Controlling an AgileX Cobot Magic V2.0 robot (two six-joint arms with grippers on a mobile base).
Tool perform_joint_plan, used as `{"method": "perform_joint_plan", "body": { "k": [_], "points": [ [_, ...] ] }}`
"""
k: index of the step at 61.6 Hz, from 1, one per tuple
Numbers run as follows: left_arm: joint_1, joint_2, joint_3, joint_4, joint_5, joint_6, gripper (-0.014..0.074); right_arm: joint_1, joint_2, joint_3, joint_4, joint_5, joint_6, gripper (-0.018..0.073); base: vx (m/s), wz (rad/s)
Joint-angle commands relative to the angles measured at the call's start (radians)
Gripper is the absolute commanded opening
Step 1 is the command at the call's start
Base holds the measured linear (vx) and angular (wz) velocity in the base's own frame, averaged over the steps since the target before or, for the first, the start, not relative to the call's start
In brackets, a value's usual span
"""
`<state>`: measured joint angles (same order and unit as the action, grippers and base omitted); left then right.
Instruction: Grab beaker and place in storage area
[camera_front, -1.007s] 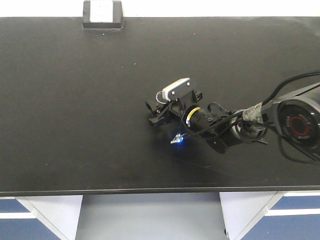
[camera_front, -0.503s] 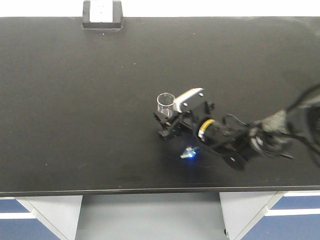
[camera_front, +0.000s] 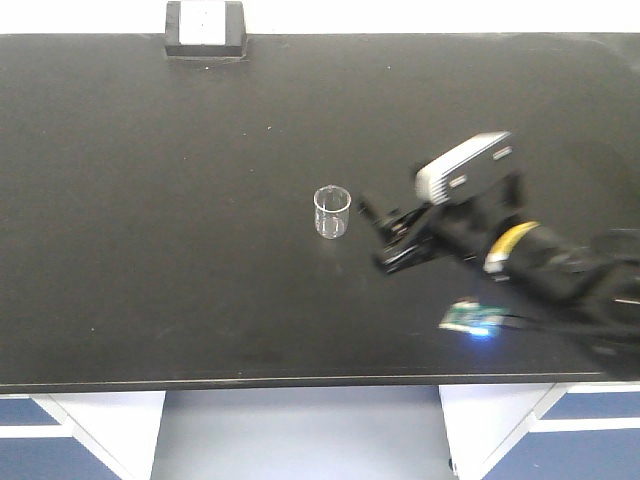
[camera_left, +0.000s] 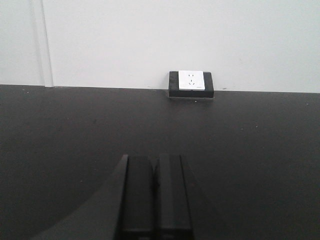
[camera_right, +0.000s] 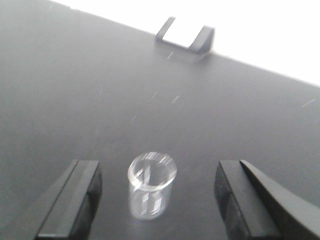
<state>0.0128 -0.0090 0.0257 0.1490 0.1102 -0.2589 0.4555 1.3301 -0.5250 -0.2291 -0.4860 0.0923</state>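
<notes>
- While the beaker (camera_front: 332, 212) stands upright on the black benchtop (camera_front: 150, 250), mid-bench, your right gripper (camera_front: 385, 238) is backing up and away from it, jaws wide, holding nothing.
- Placement looks done; next, you keep retreating without clipping the glass.
- Your left gripper (camera_left: 154, 197) is closed, empty.

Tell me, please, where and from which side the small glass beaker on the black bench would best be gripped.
Grip the beaker across its straight cylindrical wall, below the flared rim, coming in level from the right hand's side. It stands upright and alone on the benchtop, so both sides are free. The right wrist view shows the open fingers already lined up either side of it.
</notes>
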Motion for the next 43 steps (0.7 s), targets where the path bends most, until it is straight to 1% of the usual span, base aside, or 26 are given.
{"method": "perform_joint_plan", "body": {
  "k": [1, 10, 14, 27, 41, 43],
  "points": [
    [-0.006, -0.019, 0.022, -0.006, -0.084, -0.006, -0.0008, -0.002, -0.161, -0.021, 0.009, 0.061, -0.001, 0.0536, 0.0, 0.0],
    [-0.006, -0.019, 0.022, -0.006, -0.084, -0.006, -0.0008, -0.002, -0.345, -0.021, 0.012, 0.193, 0.002, 0.0535, 0.0, 0.0],
    [-0.006, -0.019, 0.022, -0.006, -0.084, -0.006, -0.0008, -0.002, -0.404, -0.021, 0.012, 0.22, 0.001, 0.0531, 0.0, 0.0],
    [-0.006, -0.019, 0.022, -0.006, -0.084, -0.006, -0.0008, -0.002, -0.506, -0.021, 0.012, 0.225, 0.001, 0.0531, 0.0, 0.0],
    [-0.006, -0.019, 0.022, -0.006, -0.084, -0.006, -0.0008, -0.002, -0.513, -0.008, 0.012, 0.225, -0.001, 0.0529, 0.0, 0.0],
    [-0.006, -0.019, 0.022, -0.006, -0.084, -0.006, -0.0008, -0.014, -0.521, -0.004, 0.019, 0.235, -0.003, 0.0526, 0.0, 0.0]
  ]
}}
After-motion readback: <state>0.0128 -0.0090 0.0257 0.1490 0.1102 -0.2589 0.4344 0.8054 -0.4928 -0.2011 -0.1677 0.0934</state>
